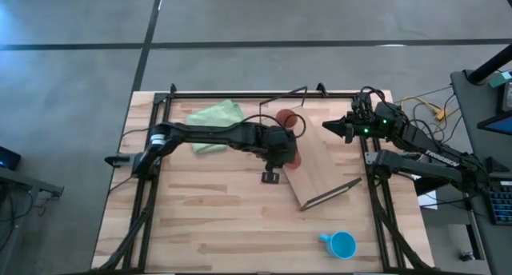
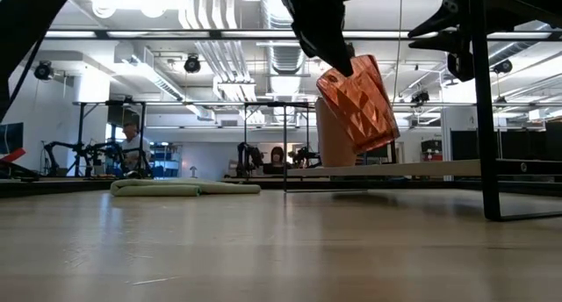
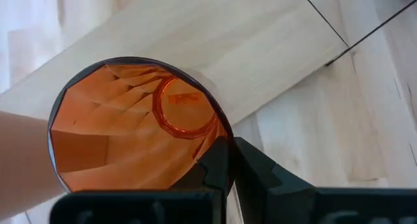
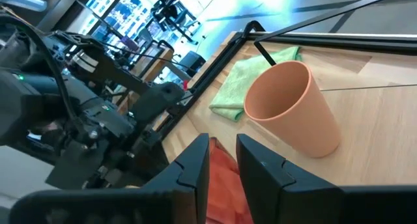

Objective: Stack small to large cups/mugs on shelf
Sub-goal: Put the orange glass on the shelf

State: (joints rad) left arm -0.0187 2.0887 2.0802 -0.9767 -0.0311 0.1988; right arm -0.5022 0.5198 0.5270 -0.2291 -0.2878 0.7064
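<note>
My left gripper (image 1: 282,151) is shut on the translucent red-orange cup (image 1: 294,157), held tilted above the left edge of the wooden shelf board (image 1: 324,171). The opaque tan-orange cup (image 1: 286,117) stands upright on its base at the board's far end, just behind the red cup (image 2: 360,100) in the low view. The blue mug (image 1: 342,245) stands on the table near the front right, handle to the left. My right gripper (image 1: 328,126) hovers over the board's right side, pointing at the tan cup (image 4: 293,110), its fingers a little apart and empty. My left gripper pinches the red cup's rim wall (image 3: 220,140), one finger (image 3: 217,165) inside the mouth and one (image 3: 260,175) outside. The fingers come from above, slanting down. The cup (image 2: 360,100) hangs tilted below them, its base clear of the board (image 2: 413,168).
A pale green folded cloth (image 1: 214,115) lies at the far left of the table. Dark wire frames stand at the board's ends (image 1: 332,193). Black rails run along the table's far, left and right edges. People sit in the room beyond the table.
</note>
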